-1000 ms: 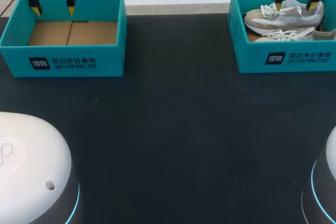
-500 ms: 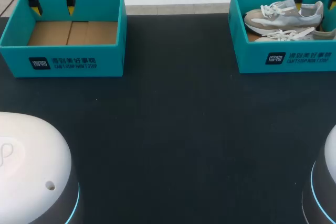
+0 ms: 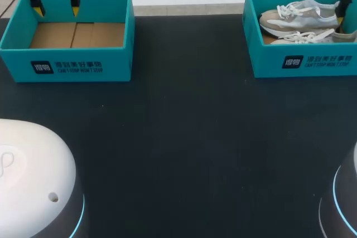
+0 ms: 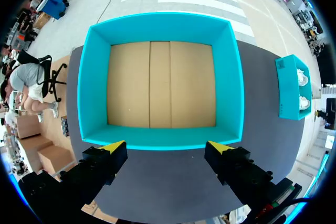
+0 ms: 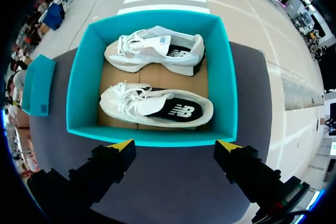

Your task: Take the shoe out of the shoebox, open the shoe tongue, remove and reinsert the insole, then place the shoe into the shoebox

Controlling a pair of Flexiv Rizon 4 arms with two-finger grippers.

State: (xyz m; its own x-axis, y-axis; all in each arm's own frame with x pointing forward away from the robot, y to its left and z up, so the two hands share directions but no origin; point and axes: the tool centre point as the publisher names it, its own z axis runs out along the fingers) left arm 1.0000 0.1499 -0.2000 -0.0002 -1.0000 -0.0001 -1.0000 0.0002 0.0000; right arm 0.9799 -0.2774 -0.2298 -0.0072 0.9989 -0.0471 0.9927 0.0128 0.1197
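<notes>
Inside the teal shoebox [image 5: 79, 85], at about one o'clock across the table [image 3: 184, 137] from you, the two pale shoes are lying side by side, toes pointing to nine o'clock and heels to three. The near shoe [image 5: 156, 107] is sitting upright with its opening facing up, and so is the far shoe [image 5: 157, 51]. You are probably dealing with something light, with a soft upper that will give under the fingers, a stiffer sole and heel, and loose laces that could snag. I am therefore judging the heel collar or the sides of the midfoot to be the firmer places to pinch. Your right gripper [image 5: 176, 145] is hanging above the box with its fingers spread wide, holding nothing. In its wrist view both shoes are lying ahead of the tips, at twelve o'clock, not between them. Your left gripper [image 3: 56, 10], also spread and empty, is hovering above the empty box [image 3: 72, 65] at eleven o'clock, well apart from the shoes.
</notes>
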